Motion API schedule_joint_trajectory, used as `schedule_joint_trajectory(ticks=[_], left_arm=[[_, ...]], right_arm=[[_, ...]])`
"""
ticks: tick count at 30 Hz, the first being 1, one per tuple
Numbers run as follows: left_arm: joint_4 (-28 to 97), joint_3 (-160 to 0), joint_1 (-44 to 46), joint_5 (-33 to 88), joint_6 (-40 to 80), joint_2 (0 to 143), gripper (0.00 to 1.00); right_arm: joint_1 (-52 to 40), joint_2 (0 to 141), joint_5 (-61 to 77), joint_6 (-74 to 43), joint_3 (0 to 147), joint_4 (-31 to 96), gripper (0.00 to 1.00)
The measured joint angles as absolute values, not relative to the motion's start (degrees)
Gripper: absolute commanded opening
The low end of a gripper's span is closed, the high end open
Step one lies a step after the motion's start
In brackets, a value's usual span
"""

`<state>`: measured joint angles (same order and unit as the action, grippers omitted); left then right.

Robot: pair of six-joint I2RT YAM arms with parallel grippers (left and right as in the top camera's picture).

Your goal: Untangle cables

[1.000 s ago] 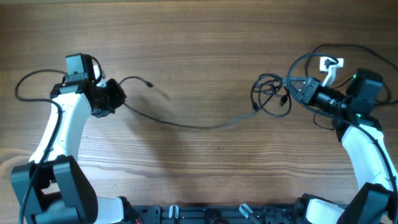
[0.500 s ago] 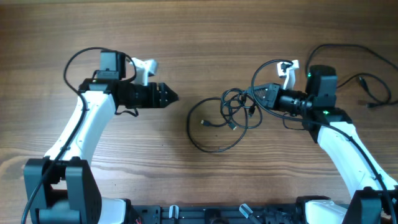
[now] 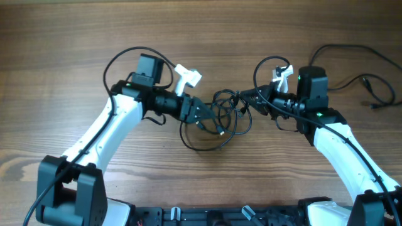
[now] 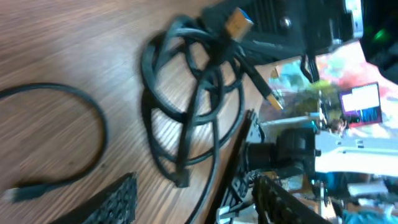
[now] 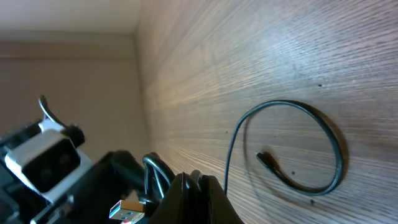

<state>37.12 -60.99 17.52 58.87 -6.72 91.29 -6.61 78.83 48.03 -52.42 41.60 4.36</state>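
- Most of the cables (image 3: pixel 221 118) are held up over the middle of the table (image 3: pixel 188 37), between the two arms, in one knotted bunch.
- The job is not far along. Most of the cords cross over and under each other in tight rings. One of them lies all by itself, beyond the right arm.
- One bit looks a little freer. It is a loose loop (image 5: pixel 283 103) with a small plug on its end, and it lies flat on the wood at the near side of the bunch. Its other end seems to run back into the knot.
- The right gripper (image 3: pixel 253 97) has its fingers pressed together at the right side of the bunch. It seems to pinch a cord there, beside a gold plug (image 4: pixel 238 23).
- The left gripper (image 3: pixel 202 117) is at the left side of the bunch with its fingers apart. It holds nothing.
- Nearly everything is left to do. Another cord has to be picked out, pulled free of the rings and laid apart from the others. Then the same has to be done for each of the rest.
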Motion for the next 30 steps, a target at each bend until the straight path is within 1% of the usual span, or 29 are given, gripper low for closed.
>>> schedule_joint_trajectory(ticks=[1,5,6,7,8,12,14,16,17,22,26,27,29,30], left_arm=[[35.9,-61.0,18.5,58.9,-6.6,91.3,0.39],[33.8,-61.0,21.3,58.0,-6.2,91.3,0.27],[33.8,-61.0,21.8,56.7,-5.9,91.3,0.21],[33.8,-61.0,22.2,54.8,-5.3,91.3,0.09],[33.8,-61.0,22.6,52.8,-4.5,91.3,0.04],[33.7,-61.0,22.9,46.9,-2.7,91.3,0.04],[33.7,-61.0,22.8,46.2,-1.7,91.3,0.04],[34.2,-61.0,21.7,46.1,1.0,91.3,0.04],[34.7,-61.0,21.1,46.8,1.9,91.3,0.04],[39.7,-61.0,14.4,58.5,4.2,91.3,0.04],[46.4,-61.0,9.5,61.6,4.5,91.3,0.04],[48.6,-61.0,8.2,61.3,4.6,91.3,0.04],[50.6,-61.0,3.1,60.2,5.0,91.3,0.04],[50.7,-61.0,1.9,60.1,5.1,91.3,0.04]], right_arm=[[-6.6,78.8,48.4,-53.0,41.6,4.0,0.04],[-6.6,78.8,49.3,-54.3,41.6,3.8,0.04],[-6.6,78.8,49.4,-54.4,41.6,3.8,0.04],[-6.6,78.8,49.5,-54.4,41.6,3.8,0.04],[-6.6,78.8,49.5,-54.5,41.6,3.8,0.04],[-6.6,78.8,49.4,-53.8,41.6,3.8,0.04],[-6.7,78.8,48.5,-50.5,41.6,4.1,0.04],[-6.9,78.8,47.2,-44.9,41.6,4.4,0.04],[-7.2,78.8,46.4,-42.4,41.6,4.6,0.04],[-8.6,78.8,43.4,-29.4,41.6,6.0,0.04],[-10.8,78.7,41.1,-20.7,41.6,7.2,0.04],[-10.7,78.6,36.2,-19.0,41.6,7.5,0.04],[-6.7,78.7,27.5,-17.0,41.6,7.6,0.05],[-6.3,78.7,25.9,-16.4,41.6,7.5,0.04]])
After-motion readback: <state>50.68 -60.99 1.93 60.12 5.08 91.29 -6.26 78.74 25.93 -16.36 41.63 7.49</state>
